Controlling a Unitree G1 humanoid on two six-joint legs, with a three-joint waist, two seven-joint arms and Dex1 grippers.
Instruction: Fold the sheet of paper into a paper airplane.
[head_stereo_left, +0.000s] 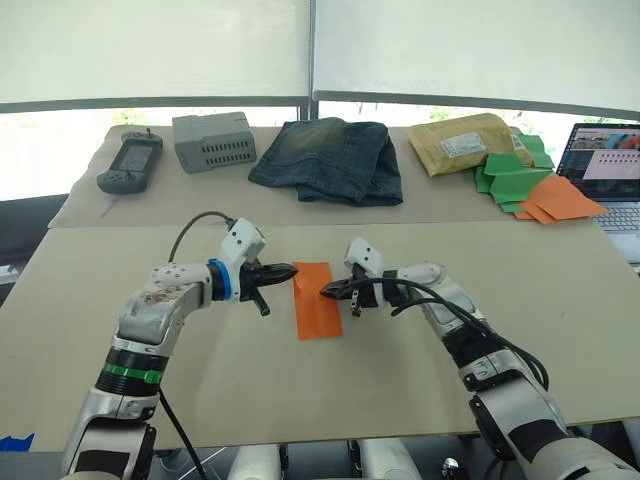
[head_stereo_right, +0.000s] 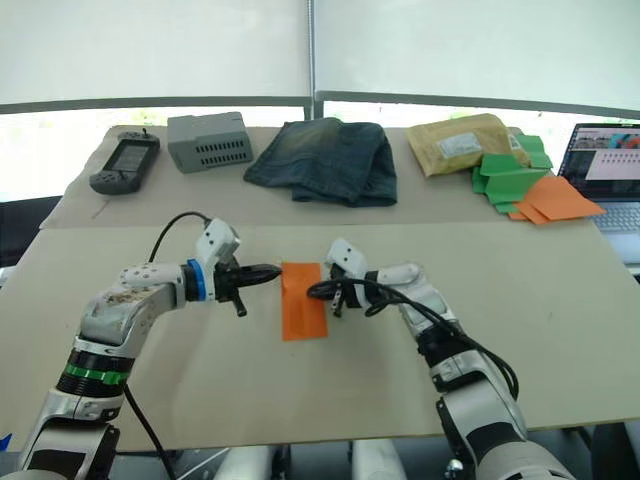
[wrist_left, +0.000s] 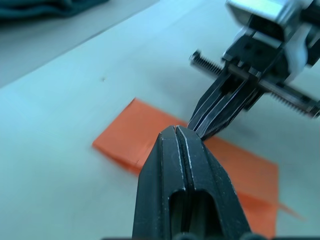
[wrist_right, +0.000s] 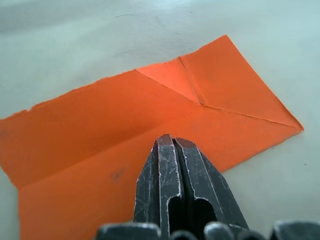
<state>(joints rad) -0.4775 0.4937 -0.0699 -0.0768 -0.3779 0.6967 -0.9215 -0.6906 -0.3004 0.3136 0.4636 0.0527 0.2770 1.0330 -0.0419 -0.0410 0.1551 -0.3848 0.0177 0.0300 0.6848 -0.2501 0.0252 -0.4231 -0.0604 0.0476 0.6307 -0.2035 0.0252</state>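
The sheet of paper (head_stereo_left: 317, 300) lies flat mid-table as a narrow bright orange strip, folded lengthwise, with one corner turned in as a small triangle (wrist_right: 172, 80). My left gripper (head_stereo_left: 292, 269) is shut, its tip over the strip's far left edge. From the other side my right gripper (head_stereo_left: 325, 291) is shut too, its tip over the strip's middle. In the left wrist view the two closed tips nearly meet above the paper (wrist_left: 125, 142). Nothing is held between either pair of fingers. No paper airplane shape shows.
Along the far edge lie a handheld controller (head_stereo_left: 130, 165), a grey box (head_stereo_left: 213, 140), folded jeans (head_stereo_left: 330, 158), a padded envelope (head_stereo_left: 465, 143) and a pile of green and orange paper pieces (head_stereo_left: 530, 185). A laptop (head_stereo_left: 608, 165) stands at the far right.
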